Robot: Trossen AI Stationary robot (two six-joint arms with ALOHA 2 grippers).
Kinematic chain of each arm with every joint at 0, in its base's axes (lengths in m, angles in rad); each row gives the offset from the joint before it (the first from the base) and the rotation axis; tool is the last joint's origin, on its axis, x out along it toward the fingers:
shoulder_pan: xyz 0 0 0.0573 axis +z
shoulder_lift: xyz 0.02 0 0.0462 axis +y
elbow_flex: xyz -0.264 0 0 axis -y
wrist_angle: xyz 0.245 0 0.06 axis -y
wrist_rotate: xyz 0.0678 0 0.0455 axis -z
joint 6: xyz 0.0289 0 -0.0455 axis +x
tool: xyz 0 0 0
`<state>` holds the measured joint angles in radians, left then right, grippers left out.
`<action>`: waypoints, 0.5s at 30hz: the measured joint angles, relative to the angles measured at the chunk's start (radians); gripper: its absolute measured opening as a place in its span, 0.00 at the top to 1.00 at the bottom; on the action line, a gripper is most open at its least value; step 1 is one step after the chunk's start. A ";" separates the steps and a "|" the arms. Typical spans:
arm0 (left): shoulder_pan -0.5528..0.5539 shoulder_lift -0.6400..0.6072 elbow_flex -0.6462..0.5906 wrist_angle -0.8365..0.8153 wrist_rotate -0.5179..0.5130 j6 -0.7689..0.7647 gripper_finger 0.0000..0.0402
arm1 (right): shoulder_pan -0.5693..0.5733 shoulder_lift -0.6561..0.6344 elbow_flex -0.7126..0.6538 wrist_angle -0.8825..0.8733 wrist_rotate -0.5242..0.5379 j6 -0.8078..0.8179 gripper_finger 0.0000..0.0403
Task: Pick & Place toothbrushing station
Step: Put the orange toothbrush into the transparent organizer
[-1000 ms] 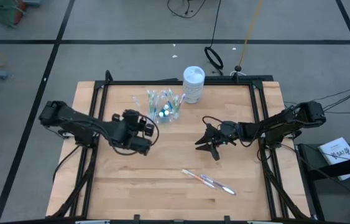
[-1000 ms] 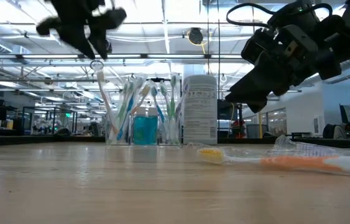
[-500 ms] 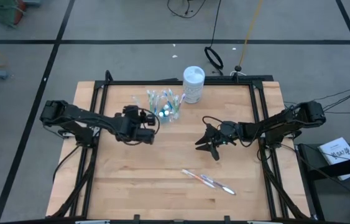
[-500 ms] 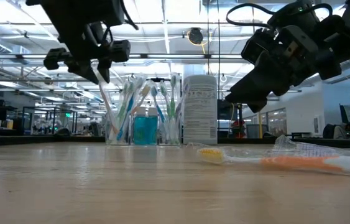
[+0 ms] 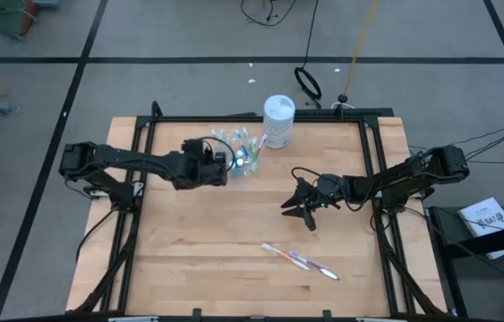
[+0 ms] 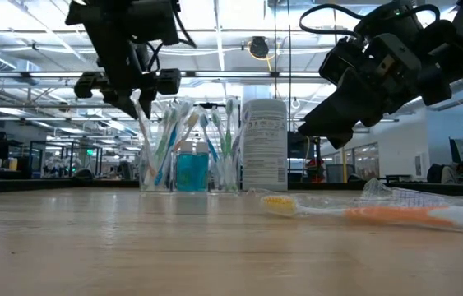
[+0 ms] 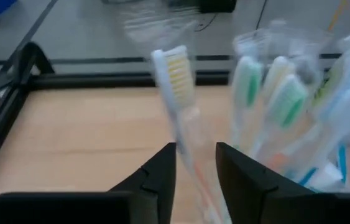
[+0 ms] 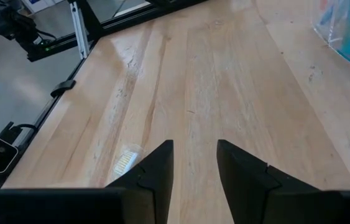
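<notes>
Now that our left gripper (image 5: pixel 218 162) has moved up beside the cup (image 5: pixel 241 159), clenched on a toothbrush (image 7: pixel 176 93), we seem ready to drop it in; our right gripper (image 5: pixel 300 213) waits open mid-table.

- My left hand (image 7: pixel 194 163) is black; the brush (image 7: pixel 176 87) between its open fingers is white with yellow bristles.
- Cup (image 5: pixel 238 157): clear, teal tubes inside.
- Canister (image 5: pixel 278 121): white.
- Table (image 5: pixel 234 277): pale wood.
</notes>
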<state>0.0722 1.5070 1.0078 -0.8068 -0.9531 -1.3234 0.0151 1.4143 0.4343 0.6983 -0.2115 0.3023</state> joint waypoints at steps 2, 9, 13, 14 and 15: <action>0.019 0.000 0.000 0.056 -0.006 0.067 0.75 | 0.000 0.000 0.000 0.000 0.000 0.000 0.72; 0.068 0.000 0.000 0.222 0.071 0.256 0.97 | 0.000 0.000 0.000 0.000 0.000 0.027 0.72; 0.064 0.000 0.001 0.240 0.093 0.276 0.97 | 0.000 0.000 0.000 0.000 0.000 0.027 0.72; 0.060 0.000 0.001 0.237 0.096 0.268 0.97 | 0.000 0.000 0.000 0.000 0.000 0.027 0.72; 0.054 0.000 0.001 0.233 0.097 0.261 0.97 | 0.000 0.000 0.000 0.000 0.000 0.027 0.72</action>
<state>0.1258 1.5070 1.0084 -0.5736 -0.8558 -1.0623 0.0151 1.4143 0.4343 0.6983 -0.2115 0.3290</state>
